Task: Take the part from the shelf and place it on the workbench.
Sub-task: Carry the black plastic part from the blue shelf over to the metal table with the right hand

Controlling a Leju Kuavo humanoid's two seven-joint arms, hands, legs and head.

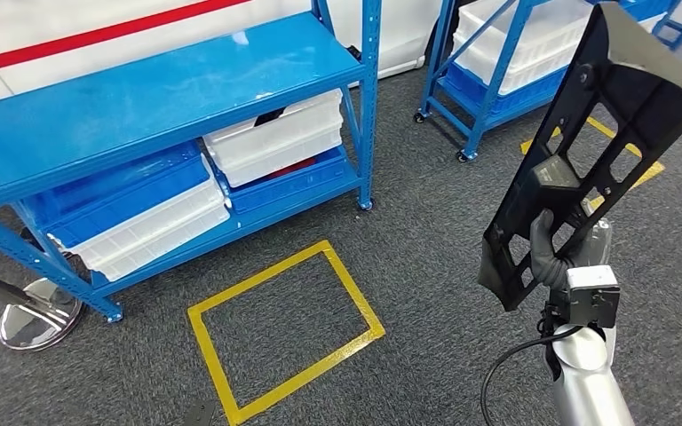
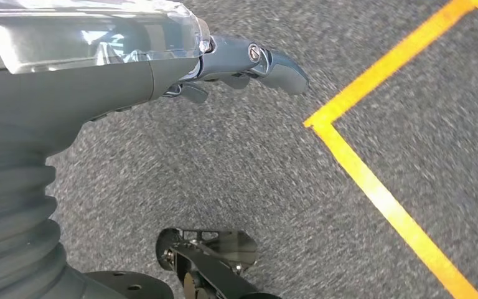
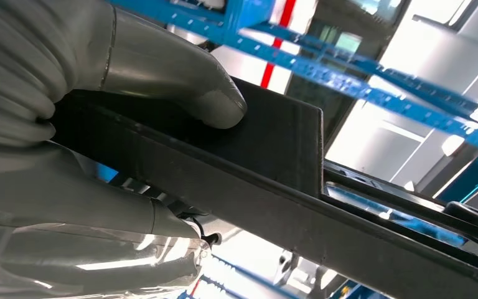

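Right now your right hand point(image 1: 546, 253) grips the black part point(image 1: 586, 151) near its lower end, thumb pressed on one flat face and fingers wrapped behind; the long slotted piece stands tilted up above the grey carpet, well apart from the blue shelf point(image 1: 169, 98). Your left hand point(image 2: 162, 68) hangs over the carpet holding nothing, its fingers loosely extended near a yellow tape line point(image 2: 386, 199). On the shelf's lower level you see white bins point(image 1: 275, 138) stacked on blue bins point(image 1: 115, 191); you cannot tell their contents.
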